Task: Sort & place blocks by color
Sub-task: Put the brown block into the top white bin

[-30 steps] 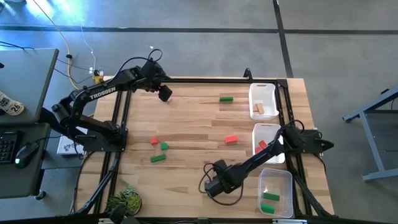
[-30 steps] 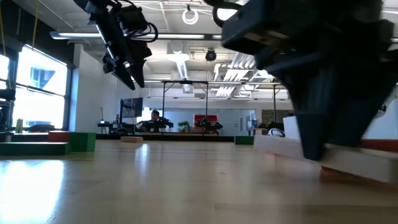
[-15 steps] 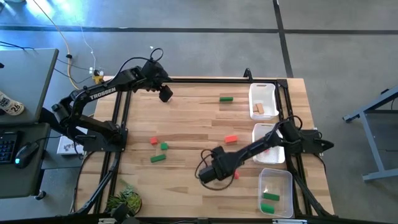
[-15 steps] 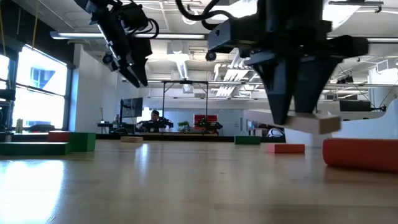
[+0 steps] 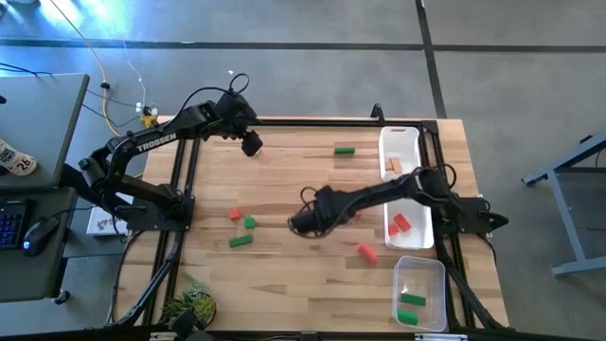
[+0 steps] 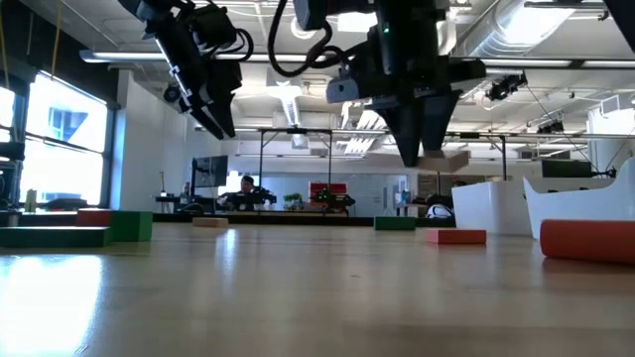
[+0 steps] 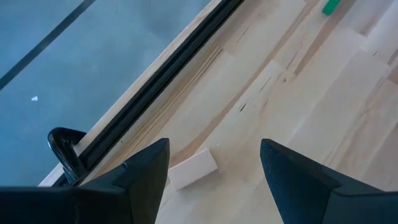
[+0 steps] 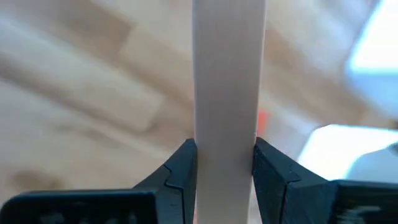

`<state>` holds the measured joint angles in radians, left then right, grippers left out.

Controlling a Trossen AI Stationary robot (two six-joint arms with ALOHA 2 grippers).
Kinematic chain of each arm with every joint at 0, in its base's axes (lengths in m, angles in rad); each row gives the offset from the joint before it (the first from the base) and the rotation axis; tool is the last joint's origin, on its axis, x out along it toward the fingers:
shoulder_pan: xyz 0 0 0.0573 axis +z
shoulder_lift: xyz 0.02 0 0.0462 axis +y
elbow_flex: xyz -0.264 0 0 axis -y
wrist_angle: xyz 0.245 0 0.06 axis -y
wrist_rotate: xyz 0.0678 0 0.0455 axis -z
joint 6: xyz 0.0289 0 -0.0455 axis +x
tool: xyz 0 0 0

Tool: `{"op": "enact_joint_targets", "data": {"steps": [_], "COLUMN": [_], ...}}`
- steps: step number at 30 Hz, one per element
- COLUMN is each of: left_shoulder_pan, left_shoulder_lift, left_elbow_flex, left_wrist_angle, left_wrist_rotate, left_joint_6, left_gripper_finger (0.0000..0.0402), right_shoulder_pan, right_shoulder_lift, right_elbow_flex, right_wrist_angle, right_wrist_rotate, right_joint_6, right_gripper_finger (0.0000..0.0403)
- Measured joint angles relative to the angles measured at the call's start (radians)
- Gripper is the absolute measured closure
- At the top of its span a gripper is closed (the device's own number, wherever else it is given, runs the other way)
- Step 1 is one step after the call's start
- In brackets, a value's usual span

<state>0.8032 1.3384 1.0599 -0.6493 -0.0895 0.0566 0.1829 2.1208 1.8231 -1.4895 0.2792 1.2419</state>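
My right gripper point(image 5: 301, 224) hangs over the middle of the table, shut on a plain tan block point(image 8: 228, 74). My left gripper point(image 5: 252, 144) waits, open, above the far left of the table, over a tan block point(image 7: 193, 168) lying flat on the wood. Loose on the table are a red block point(image 5: 234, 215), a green cube point(image 5: 250, 223), a green bar point(image 5: 240, 241), a far green block point(image 5: 345, 150) and a red block point(image 5: 366, 251) near the trays. The right arm partly hides another red block point(image 5: 354, 211). My right gripper pinches the tan bar between its two fingers point(image 8: 183, 168), which lie across the bar's long sides point(image 8: 228, 134). The fingers point down from above. In the low view the bar point(image 6: 446, 159) sticks out level to one side of the fingertips, lifted well clear of the table.
Three white trays stand along the right edge: the far tray point(image 5: 401, 140) holds a tan block point(image 5: 394, 166), the middle tray point(image 5: 417, 237) two red blocks point(image 5: 400, 224), the near tray point(image 5: 423, 265) green blocks point(image 5: 412, 299). A black frame rail runs along the far edge. A potted plant point(image 5: 192, 306) stands at the near left corner.
My right gripper has travelled from the near edge toward the table's middle, going far and slightly left while rising. It has carried the tan block up off the table. A red block that it stood beside now lies uncovered near the trays.
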Motion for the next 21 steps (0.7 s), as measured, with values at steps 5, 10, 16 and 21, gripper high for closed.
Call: {"op": "enact_joint_targets", "data": {"steps": [5,10,16,21], "left_shoulder_pan": [0.0,0.0,0.002,0.002], "left_shoulder_lift": [0.0,0.0,0.0,0.0], "left_elbow_flex": [0.0,0.0,0.0,0.0], "left_wrist_angle": [-0.005,-0.005,-0.003,0.038], "left_wrist_rotate": [0.0,0.0,-0.001,-0.003], "left_joint_6": [0.0,0.0,0.0,0.017], "left_gripper_finger": [0.0163,0.0163,0.0163,0.0163], "right_shoulder_pan": [-0.082,-0.164,-0.262,-0.346], "right_shoulder_lift": [-0.009,-0.043,-0.123,-0.238], "right_elbow_flex": [0.029,0.02,-0.034,-0.16], "right_wrist_angle": [-0.084,-0.08,-0.082,-0.081], "right_wrist_rotate": [0.048,0.097,0.175,0.211], "right_joint_6": [-0.085,-0.181,-0.288,-0.304], "right_gripper_finger": [0.031,0.031,0.031,0.031]}}
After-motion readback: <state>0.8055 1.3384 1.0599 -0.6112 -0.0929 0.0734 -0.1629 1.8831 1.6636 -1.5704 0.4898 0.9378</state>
